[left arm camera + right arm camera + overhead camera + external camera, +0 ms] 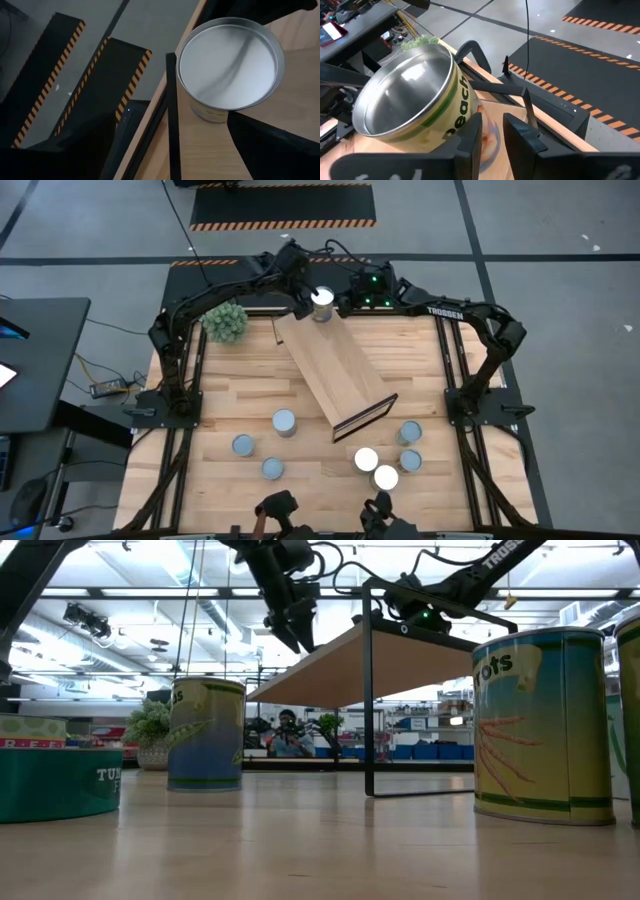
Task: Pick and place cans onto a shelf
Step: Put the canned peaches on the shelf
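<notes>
Item: can (321, 302), silvery top and a peach label, standing upright on the far end of the shelf (340, 370). It sits close to the shelf's dark edge, as my left wrist view shows (227, 67).

Shelf: a light-wood plank lying diagonally across the table (200, 480), its dark-framed end toward the near side. From table height its underside seems to slope down and away (390, 665).

My left gripper (303, 302): at the can's left side above the shelf end. The fingers are spread wide, one finger (270, 145) close to the can's rim and the other well off it, so they are not clamped on it.

My right gripper (340, 298): just right of the same can. The fingers (470, 142) are drawn nearly together with nothing between them, and the can (415, 95) is just beyond the fingertips.

Remaining stock: seven cans on the table.
- Three stand left of the shelf's near end, the nearest to it being (285, 422).
- Four stand right of it, two of them pale-topped (366, 459).

Also present: a green plant ball (225, 322) on the table at the far left.
</notes>
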Motion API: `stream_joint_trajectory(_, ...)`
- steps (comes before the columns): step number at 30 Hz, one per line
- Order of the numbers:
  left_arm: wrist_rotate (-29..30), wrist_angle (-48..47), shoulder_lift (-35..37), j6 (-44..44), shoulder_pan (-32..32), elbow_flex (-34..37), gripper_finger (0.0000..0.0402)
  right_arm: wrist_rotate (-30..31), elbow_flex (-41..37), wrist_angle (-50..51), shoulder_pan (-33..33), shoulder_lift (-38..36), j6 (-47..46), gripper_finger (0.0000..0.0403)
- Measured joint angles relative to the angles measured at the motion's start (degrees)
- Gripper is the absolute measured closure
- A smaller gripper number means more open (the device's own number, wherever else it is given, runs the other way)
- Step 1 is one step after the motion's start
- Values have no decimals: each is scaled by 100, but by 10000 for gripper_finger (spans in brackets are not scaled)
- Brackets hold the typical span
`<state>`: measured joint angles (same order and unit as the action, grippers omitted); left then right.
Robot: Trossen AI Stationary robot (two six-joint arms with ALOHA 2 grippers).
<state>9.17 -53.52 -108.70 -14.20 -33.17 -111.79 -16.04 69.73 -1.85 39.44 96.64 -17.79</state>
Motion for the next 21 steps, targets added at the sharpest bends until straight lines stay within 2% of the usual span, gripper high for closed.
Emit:
stream_joint_trajectory(9, 222, -30, -16, -131, -4, 0, 13, -218, -9, 366, -47, -46, 1, 315)
stream_joint_trajectory(21, 223, -371, -16, -212, -17, 1, 13, 77, -9, 413, -171, -166, 193, 318)
